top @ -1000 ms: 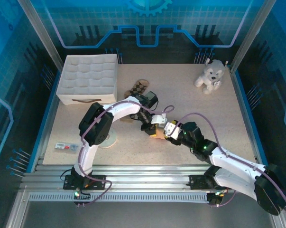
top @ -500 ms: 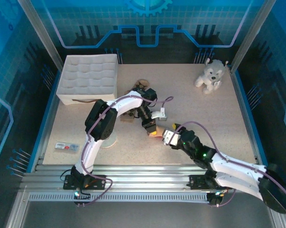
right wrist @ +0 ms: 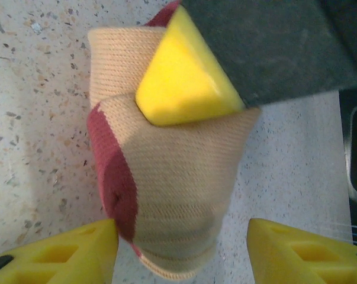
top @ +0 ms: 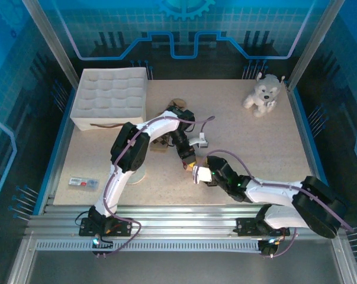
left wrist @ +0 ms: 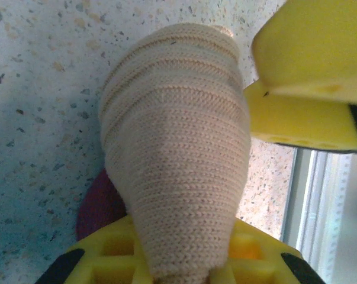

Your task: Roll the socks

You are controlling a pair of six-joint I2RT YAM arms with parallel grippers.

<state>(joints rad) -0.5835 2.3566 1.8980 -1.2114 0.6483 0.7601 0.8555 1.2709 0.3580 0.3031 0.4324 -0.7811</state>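
The tan sock point(left wrist: 178, 148) with its dark red patch point(right wrist: 110, 171) is wound into a roll standing on the table. My left gripper point(left wrist: 178, 260) is shut on the roll's lower end, its yellow fingers point(right wrist: 184, 77) pressing into the fabric. My right gripper point(right wrist: 181, 248) is open, one yellow fingertip on each side of the roll's near end. In the top view both grippers meet at the table's middle, left gripper point(top: 189, 161) just behind right gripper point(top: 198, 175). A brown patterned sock point(top: 177, 105) peeks out behind the left arm, mostly hidden.
A white quilted box point(top: 110, 97) stands at the back left. A grey-white plush dog point(top: 262, 93) sits at the back right. A small flat packet point(top: 83, 182) lies near the front left edge, and a pale round disc point(top: 138, 175) lies under the left arm.
My right arm has swung left and nearer, bringing its gripper round to the near side of the roll with jaws a little wider. The left gripper keeps its hold, shifted slightly.
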